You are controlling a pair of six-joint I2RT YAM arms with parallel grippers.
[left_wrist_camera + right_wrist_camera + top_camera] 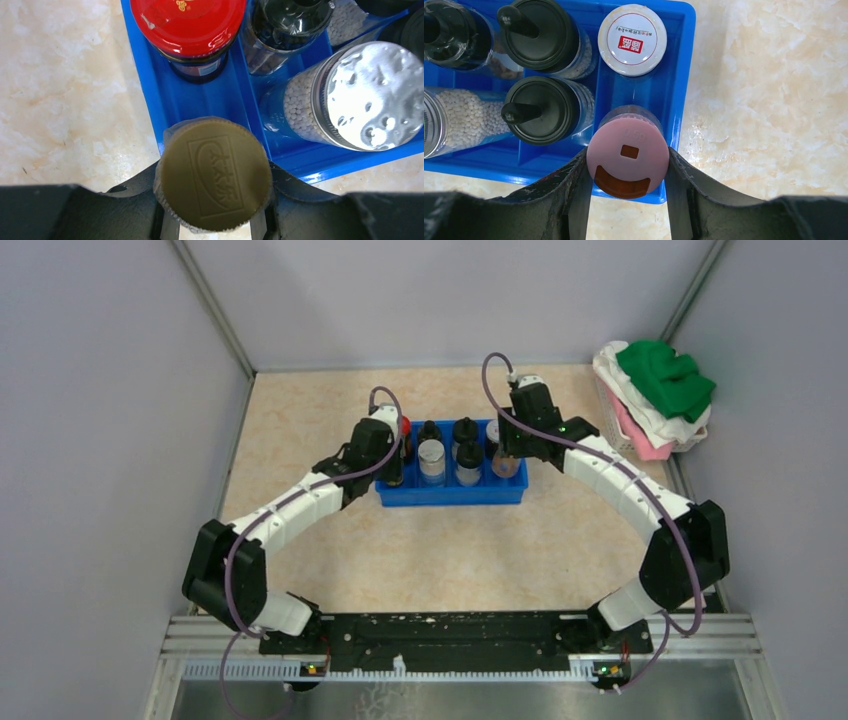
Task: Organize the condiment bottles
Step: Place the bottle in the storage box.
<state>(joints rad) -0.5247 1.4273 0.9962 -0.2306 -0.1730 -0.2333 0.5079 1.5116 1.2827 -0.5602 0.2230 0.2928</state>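
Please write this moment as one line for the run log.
left gripper: shut on gold-cap bottle | right gripper: shut on pink-cap bottle | both bottles: at blue tray near corners

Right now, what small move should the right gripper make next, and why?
Probably keep the right gripper shut, and lower and straighten the pink-capped bottle: it is still tilted and raised over the near right compartment of the blue tray. Its base is not yet down on the floor, so don't open yet.

Tray [679, 75] glossy blu plastic; pink cap [628, 157] matt, smooth.
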